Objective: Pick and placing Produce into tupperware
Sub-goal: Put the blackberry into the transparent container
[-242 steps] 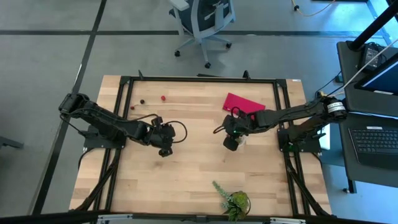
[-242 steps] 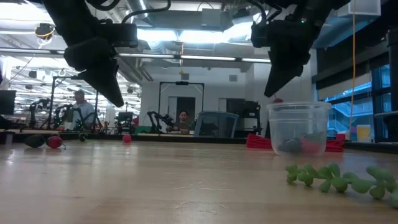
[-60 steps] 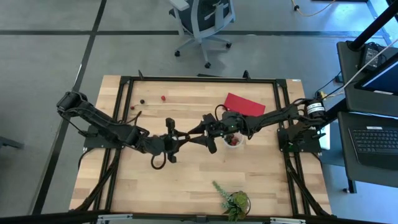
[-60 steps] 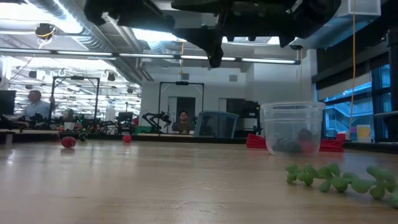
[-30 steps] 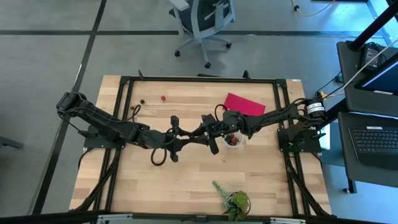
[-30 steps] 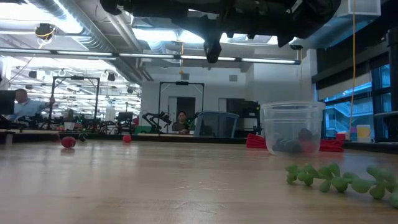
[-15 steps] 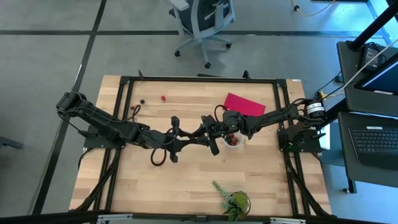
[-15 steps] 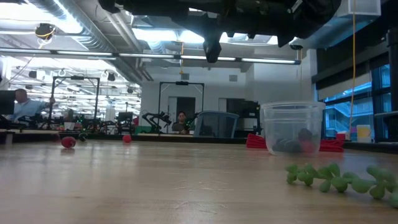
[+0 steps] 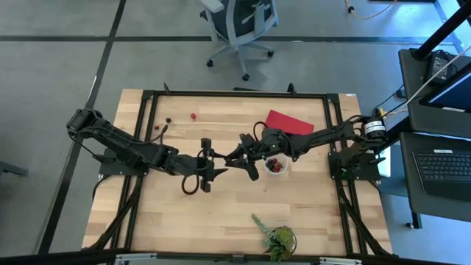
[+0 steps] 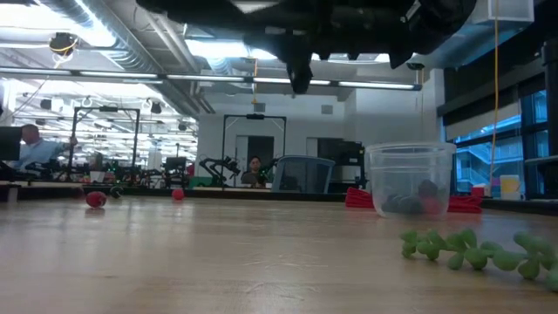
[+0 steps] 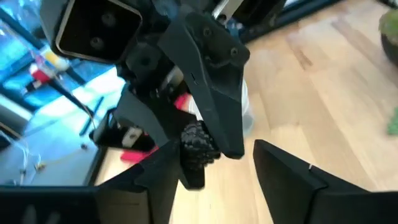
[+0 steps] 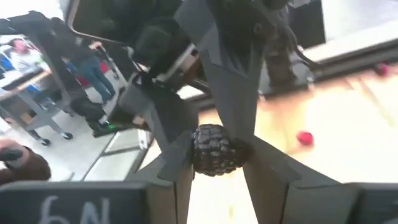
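Berry now in right gripper

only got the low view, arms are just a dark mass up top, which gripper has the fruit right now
Observer: The right gripper. Its wrist view shows its fingers shut on a dark bumpy berry.
Operator: and the left one?
Observer: The left gripper faces it, fingers spread wide, not clamping the berry.
Operator: are they over the cup?
Observer: No. In the high view they meet beside the tupperware, on the left arm's side of it, not above it.
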Tool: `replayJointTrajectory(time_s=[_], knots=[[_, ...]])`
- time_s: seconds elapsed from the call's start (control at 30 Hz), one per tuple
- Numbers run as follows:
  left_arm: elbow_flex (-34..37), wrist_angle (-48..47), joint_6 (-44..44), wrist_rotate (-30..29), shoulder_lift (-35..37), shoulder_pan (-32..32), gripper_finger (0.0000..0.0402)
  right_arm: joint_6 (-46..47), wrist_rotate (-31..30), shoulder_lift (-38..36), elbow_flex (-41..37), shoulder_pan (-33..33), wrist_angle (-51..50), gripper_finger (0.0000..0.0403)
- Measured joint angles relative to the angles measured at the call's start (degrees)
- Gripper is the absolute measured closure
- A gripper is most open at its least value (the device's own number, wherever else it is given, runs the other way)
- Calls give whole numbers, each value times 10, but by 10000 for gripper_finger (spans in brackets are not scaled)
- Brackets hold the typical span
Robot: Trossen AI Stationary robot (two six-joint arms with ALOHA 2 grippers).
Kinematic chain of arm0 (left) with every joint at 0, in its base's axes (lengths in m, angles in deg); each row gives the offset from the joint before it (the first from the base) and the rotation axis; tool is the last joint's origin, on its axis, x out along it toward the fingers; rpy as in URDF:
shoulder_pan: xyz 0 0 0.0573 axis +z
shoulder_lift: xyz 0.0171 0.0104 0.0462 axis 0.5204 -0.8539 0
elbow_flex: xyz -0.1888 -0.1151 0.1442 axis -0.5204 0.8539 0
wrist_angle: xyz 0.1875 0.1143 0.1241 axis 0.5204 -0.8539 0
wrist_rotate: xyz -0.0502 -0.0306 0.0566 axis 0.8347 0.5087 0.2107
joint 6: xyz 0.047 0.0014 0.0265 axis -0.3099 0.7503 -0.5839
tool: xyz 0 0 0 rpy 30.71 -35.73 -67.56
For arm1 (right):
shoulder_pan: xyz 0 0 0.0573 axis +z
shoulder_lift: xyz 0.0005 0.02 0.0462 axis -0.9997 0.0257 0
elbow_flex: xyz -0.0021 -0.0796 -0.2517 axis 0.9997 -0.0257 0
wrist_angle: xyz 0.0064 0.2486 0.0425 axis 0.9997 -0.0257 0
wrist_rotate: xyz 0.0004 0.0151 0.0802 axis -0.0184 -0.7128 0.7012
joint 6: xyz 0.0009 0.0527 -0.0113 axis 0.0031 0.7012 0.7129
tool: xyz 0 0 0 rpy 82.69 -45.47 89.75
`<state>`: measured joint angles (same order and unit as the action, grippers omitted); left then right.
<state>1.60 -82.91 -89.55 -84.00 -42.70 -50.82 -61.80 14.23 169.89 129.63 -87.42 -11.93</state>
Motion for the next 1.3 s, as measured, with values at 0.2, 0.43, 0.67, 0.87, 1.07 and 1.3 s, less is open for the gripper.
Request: replayJointTrajectory(time_s=[0.2,0.43,0.67,0.87,1.07,1.3], knots=[[2,-118,93,6,-1,-1,193,-4,1,-31,1,-11,-134,280],[3,-329,293,3,-1,-1,192,6,-59,-126,1,-10,-410,280],[3,-365,365,6,0,-1,192,79,-162,-169,1,-9,-662,280],[3,-376,378,19,0,-1,192,96,-165,-152,1,-1,-707,280],[3,-377,378,19,0,-1,192,97,-165,-108,0,1,-734,280],[2,-393,378,19,1,-1,192,94,-166,-54,1,0,-732,280]])
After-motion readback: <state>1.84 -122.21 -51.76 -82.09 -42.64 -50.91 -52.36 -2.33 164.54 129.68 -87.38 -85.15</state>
